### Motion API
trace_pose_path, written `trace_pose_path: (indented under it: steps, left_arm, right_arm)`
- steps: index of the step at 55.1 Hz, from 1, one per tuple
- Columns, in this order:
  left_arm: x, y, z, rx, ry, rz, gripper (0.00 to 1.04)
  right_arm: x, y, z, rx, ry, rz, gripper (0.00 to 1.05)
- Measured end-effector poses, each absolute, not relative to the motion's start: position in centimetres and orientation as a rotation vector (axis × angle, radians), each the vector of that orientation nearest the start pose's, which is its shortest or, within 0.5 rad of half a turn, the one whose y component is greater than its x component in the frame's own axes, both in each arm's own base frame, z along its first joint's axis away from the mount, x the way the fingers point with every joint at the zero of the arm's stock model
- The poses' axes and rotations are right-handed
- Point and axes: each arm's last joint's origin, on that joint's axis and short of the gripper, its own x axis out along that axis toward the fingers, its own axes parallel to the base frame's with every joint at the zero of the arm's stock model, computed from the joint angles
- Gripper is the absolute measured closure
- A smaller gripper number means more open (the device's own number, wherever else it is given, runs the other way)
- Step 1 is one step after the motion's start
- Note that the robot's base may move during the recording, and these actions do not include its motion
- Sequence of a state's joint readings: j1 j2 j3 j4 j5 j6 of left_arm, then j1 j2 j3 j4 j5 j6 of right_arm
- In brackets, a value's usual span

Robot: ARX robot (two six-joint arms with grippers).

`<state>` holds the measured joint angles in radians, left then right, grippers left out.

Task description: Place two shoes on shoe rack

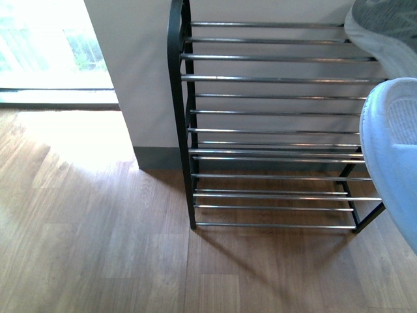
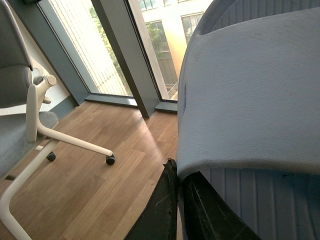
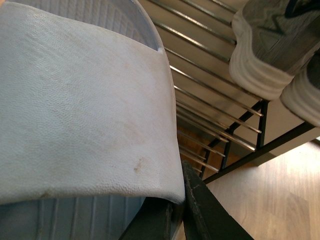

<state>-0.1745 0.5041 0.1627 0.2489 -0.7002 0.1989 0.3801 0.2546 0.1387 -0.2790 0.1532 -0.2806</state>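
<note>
Each wrist view is filled by a pale blue slide. My left gripper (image 2: 181,174) is shut on the strap edge of one slide (image 2: 250,90), held above the wooden floor. My right gripper (image 3: 176,192) is shut on the other strap edge of the same slide (image 3: 85,100), close beside the shoe rack (image 3: 215,100). In the front view the shoe rack (image 1: 273,114) stands against the wall, and a slide (image 1: 394,156) hangs at the right edge in front of it. A grey sneaker (image 1: 384,29) rests on the top shelf at the right; the right wrist view shows two sneakers (image 3: 270,40) there. Neither gripper shows in the front view.
A white-framed office chair (image 2: 30,115) on castors stands on the wood floor (image 1: 98,248) near tall windows (image 2: 125,45). A white wall (image 1: 130,78) with a grey skirting runs behind the rack. A bright glass door (image 1: 45,45) is at the far left.
</note>
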Motion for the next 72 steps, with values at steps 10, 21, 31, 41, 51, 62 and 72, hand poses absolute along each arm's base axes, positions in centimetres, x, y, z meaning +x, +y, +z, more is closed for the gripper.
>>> trace_pose_path:
  steps: [10, 21, 31, 41, 51, 62, 72]
  left_arm:
    - [13.1, -0.4, 19.7, 0.234, 0.137, 0.516, 1.03]
    - [13.1, -0.4, 19.7, 0.234, 0.137, 0.516, 1.03]
    - [13.1, -0.4, 19.7, 0.234, 0.137, 0.515, 1.03]
    - [13.1, -0.4, 19.7, 0.234, 0.137, 0.514, 1.03]
    - [13.1, -0.4, 19.7, 0.234, 0.137, 0.517, 1.03]
    - [13.1, -0.4, 19.7, 0.234, 0.137, 0.517, 1.03]
    - [13.1, -0.4, 19.7, 0.234, 0.137, 0.516, 1.03]
  right_arm:
    - [9.8, 3.4, 16.4, -0.380, 0.348, 0.277, 1.03]
    - [9.9, 3.5, 16.4, -0.284, 0.237, 0.360, 1.03]
    - [10.2, 4.8, 18.3, -0.146, 0.144, 0.367, 1.03]
    - [14.0, 6.6, 20.2, -0.138, 0.098, 0.352, 1.03]
    - [21.2, 9.5, 21.2, -0.164, 0.139, 0.331, 1.03]
    - [28.7, 12.5, 19.2, -0.239, 0.245, 0.304, 1.03]
    - [35.3, 13.2, 16.7, -0.341, 0.335, 0.202, 1.03]
